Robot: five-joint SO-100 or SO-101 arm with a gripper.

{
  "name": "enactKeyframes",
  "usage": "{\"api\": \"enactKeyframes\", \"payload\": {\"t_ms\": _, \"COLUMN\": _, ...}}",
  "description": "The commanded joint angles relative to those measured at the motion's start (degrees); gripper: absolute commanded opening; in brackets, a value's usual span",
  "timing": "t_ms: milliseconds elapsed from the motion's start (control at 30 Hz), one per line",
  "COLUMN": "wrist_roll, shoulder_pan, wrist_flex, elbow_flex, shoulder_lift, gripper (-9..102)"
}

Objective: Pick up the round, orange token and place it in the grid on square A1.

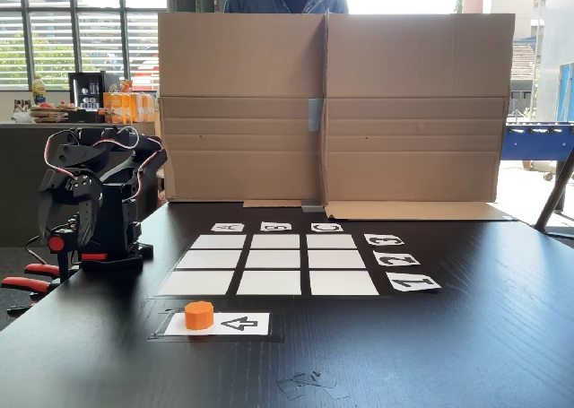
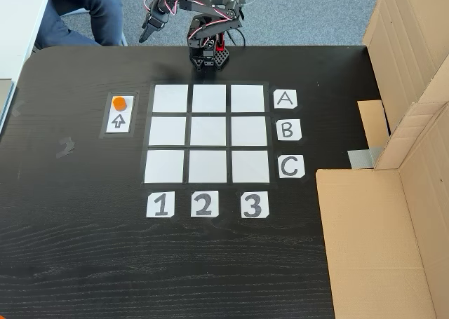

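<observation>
On a dark table (image 2: 84, 263), edged by a cardboard screen (image 1: 332, 103), the grid (image 2: 208, 133) is laid out, all nine cells bare. Square A1 (image 2: 170, 98) is unfilled. The arm (image 2: 203, 17) is folded at the table's edge, its gripper (image 2: 149, 33) held off the table; the jaws are part open. The token (image 2: 119, 102) is seen on the arrow card (image 2: 118, 120), ungrasped; everything remains undone.

Dark wood-grain table (image 2: 84, 263), pretty tidy setup

The grid (image 2: 208, 134) sat taped flat mid-table in a fixed view, number cards (image 2: 203, 204) under it, letter cards (image 2: 286, 131) to its right. Left of it lay the arrow card (image 2: 118, 121) with the orange token (image 2: 119, 103) on its top end. Arm base (image 2: 207, 56) stood at the top edge, cardboard (image 2: 379, 242) along the right.
</observation>
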Motion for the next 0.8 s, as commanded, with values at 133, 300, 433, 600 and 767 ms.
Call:
{"api": "enactKeyframes", "payload": {"t_ms": 133, "wrist_roll": -0.79, "shoulder_pan": -2.2, "wrist_flex": 10.2, "elbow_flex": -17.23, "shoulder_lift": -14.94, "gripper": 27}}
{"api": "enactKeyframes", "payload": {"t_ms": 300, "wrist_roll": -0.53, "shoulder_pan": -4.04, "wrist_flex": 19.25, "elbow_flex": -28.13, "shoulder_lift": -23.99, "gripper": 27}}
{"api": "enactKeyframes", "payload": {"t_ms": 433, "wrist_roll": -0.18, "shoulder_pan": -5.54, "wrist_flex": 22.59, "elbow_flex": -34.01, "shoulder_lift": -29.09, "gripper": 26}}
{"api": "enactKeyframes", "payload": {"t_ms": 600, "wrist_roll": 0.7, "shoulder_pan": -8.0, "wrist_flex": 22.59, "elbow_flex": -38.58, "shoulder_lift": -35.95, "gripper": 27}}
{"api": "enactKeyframes", "payload": {"t_ms": 767, "wrist_roll": 1.93, "shoulder_pan": -12.04, "wrist_flex": 22.59, "elbow_flex": -42.36, "shoulder_lift": -42.71, "gripper": 27}}
